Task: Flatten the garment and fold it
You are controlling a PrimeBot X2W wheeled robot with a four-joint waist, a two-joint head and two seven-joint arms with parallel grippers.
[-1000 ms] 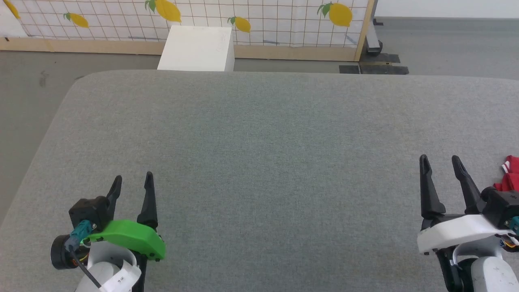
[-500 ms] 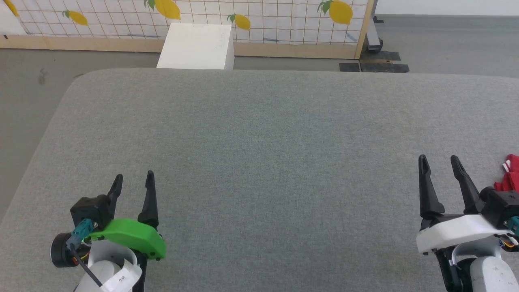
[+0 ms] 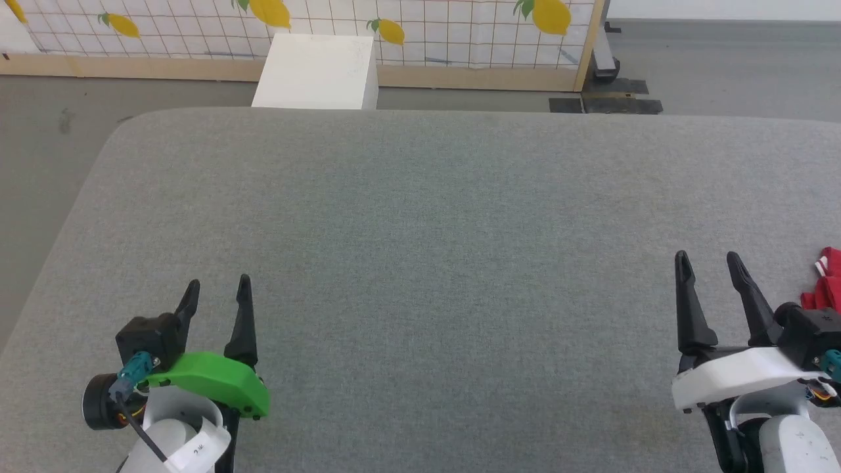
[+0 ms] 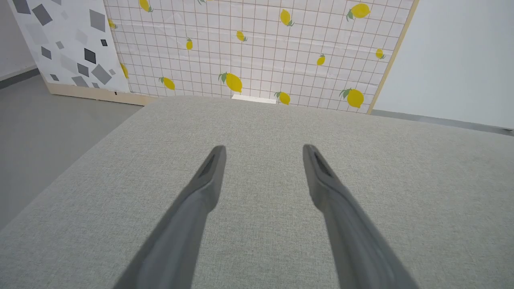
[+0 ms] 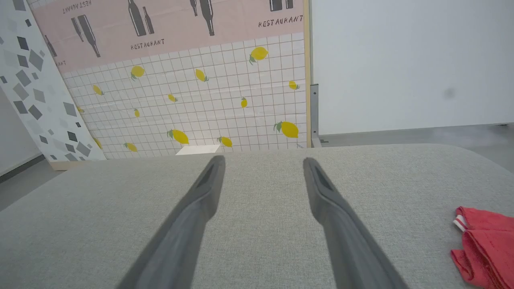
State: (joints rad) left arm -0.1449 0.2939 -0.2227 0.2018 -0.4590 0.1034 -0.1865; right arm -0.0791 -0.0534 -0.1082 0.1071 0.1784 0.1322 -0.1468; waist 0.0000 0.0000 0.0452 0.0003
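Note:
The red garment (image 3: 828, 282) lies crumpled at the far right edge of the head view, on the grey cloth-covered table (image 3: 420, 230); most of it is cut off by the frame. A strip of white-and-red trim shows on it. In the right wrist view the garment (image 5: 486, 241) sits at the lower right, to the right of the fingers. My right gripper (image 3: 706, 264) is open just left of the garment and apart from it. My left gripper (image 3: 218, 291) hovers open at the lower left, far from the garment. Both hold nothing; the left gripper (image 4: 264, 149) and right gripper (image 5: 263, 161) show spread jaws.
A white box (image 3: 318, 62) stands on the floor behind the table's far edge. A lemon-patterned panel (image 3: 420, 26) with a wooden base runs along the back. Grey floor lies left of the table's rounded left corner (image 3: 125, 125).
The whole head view has shifted slightly upward, so the camera has tilted down a little. Both grippers stay open in the same places and the garment has not moved.

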